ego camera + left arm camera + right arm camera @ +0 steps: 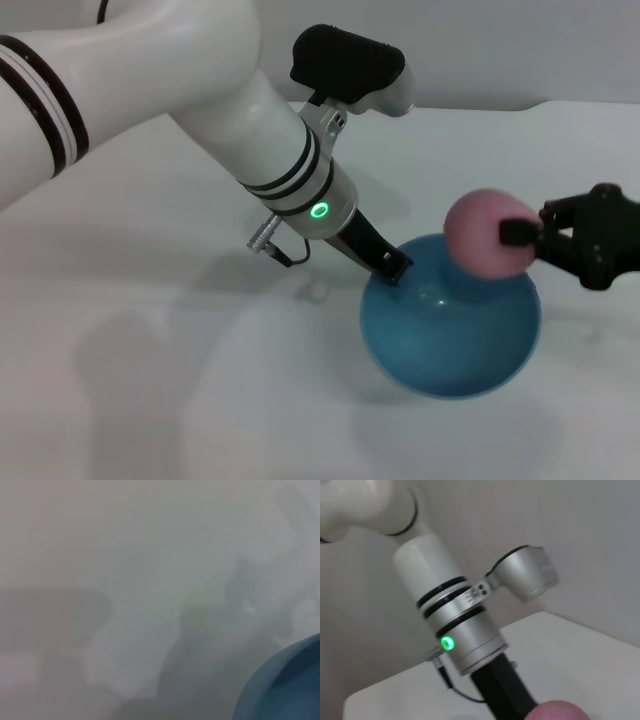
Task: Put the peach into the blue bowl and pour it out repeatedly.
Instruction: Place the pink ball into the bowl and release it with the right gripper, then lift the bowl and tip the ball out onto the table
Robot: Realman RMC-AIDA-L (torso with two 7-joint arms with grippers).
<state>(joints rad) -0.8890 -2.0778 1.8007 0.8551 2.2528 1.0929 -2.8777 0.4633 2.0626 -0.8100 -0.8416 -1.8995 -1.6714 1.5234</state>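
Note:
The light-blue bowl (pixel 450 330) rests on the white table right of centre. My left gripper (pixel 392 268) comes down from the upper left and is shut on the bowl's left rim. A corner of the bowl (pixel 285 690) also shows in the left wrist view. The pink peach (pixel 488 233) hangs just above the bowl's far right rim, with my right gripper (pixel 522 238) shut on it from the right. In the right wrist view the top of the peach (pixel 559 712) shows at the picture's edge, with the left arm beyond it.
The white table (pixel 150 380) stretches out to the left of the bowl and in front of it. The left arm's thick white forearm (pixel 250 120) crosses the upper left, with a short cable (pixel 280 250) hanging from its wrist.

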